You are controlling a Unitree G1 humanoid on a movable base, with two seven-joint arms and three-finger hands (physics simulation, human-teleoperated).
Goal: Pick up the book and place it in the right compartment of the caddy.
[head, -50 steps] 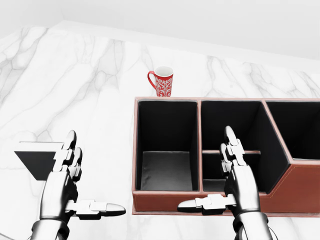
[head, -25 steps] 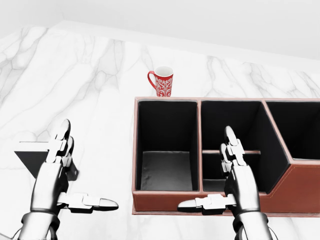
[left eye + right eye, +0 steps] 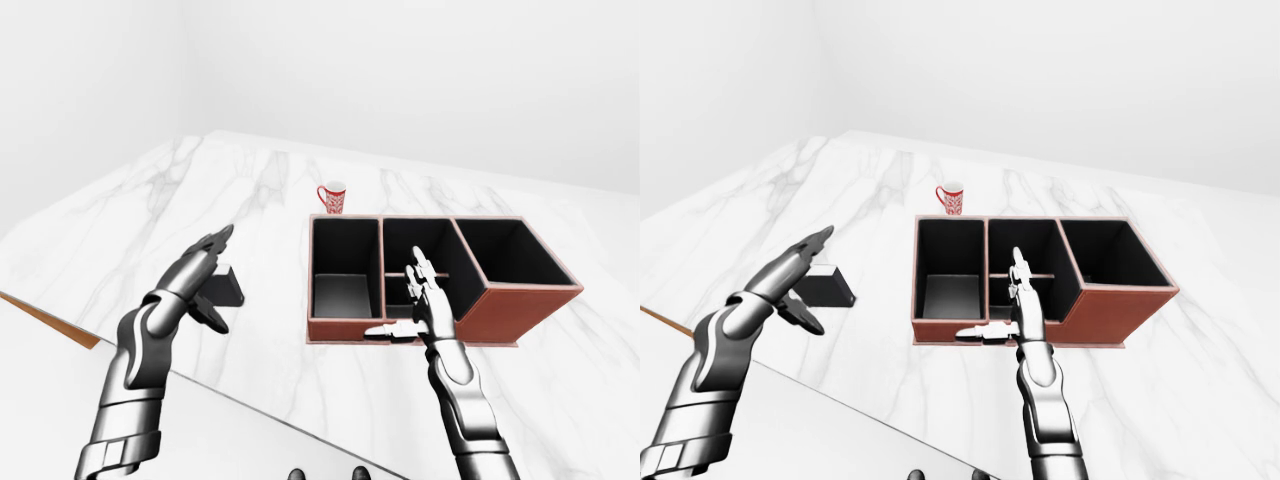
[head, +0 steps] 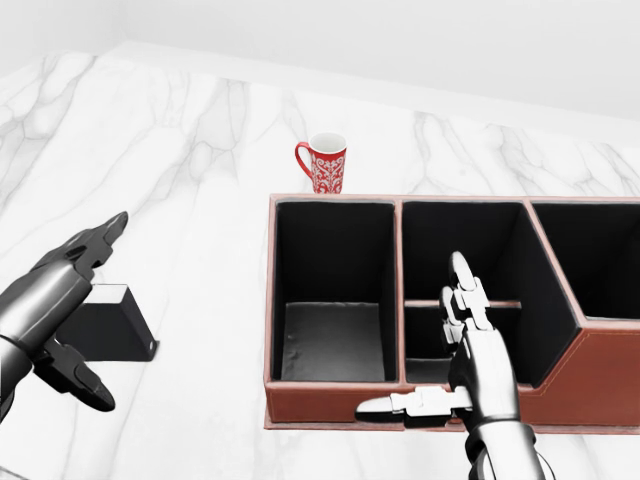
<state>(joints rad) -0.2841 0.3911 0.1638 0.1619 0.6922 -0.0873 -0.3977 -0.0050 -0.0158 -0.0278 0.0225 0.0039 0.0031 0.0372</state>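
**Mia:** Book [image 4: 108, 323] first! Where is it?

**Sam:** It stands upright on the white marble table [image 4: 200, 150], on the left side of the head view, well apart from the brown caddy [image 4: 600, 375]. It is black with a white strip along one side.

**Mia:** Does a hand have it?

**Sam:** No. The left hand [image 4: 55, 310] is spread wide open. Its fingers reach over the book and the thumb sticks out below. I cannot tell if it touches the book. It holds nothing.

**Mia:** And the other hand?

**Sam:** The right hand [image 4: 470, 355] is open too, fingers straight, thumb pointing left. It is at the near wall of the caddy and holds nothing.

**Mia:** Which way does the book point?

**Sam:** Its long side seems to run left to right. Part of it hides behind the hand.

**Mia:** Anything else?

**Sam:** A red mug [image 4: 323, 162] stands just past the far wall of the caddy.
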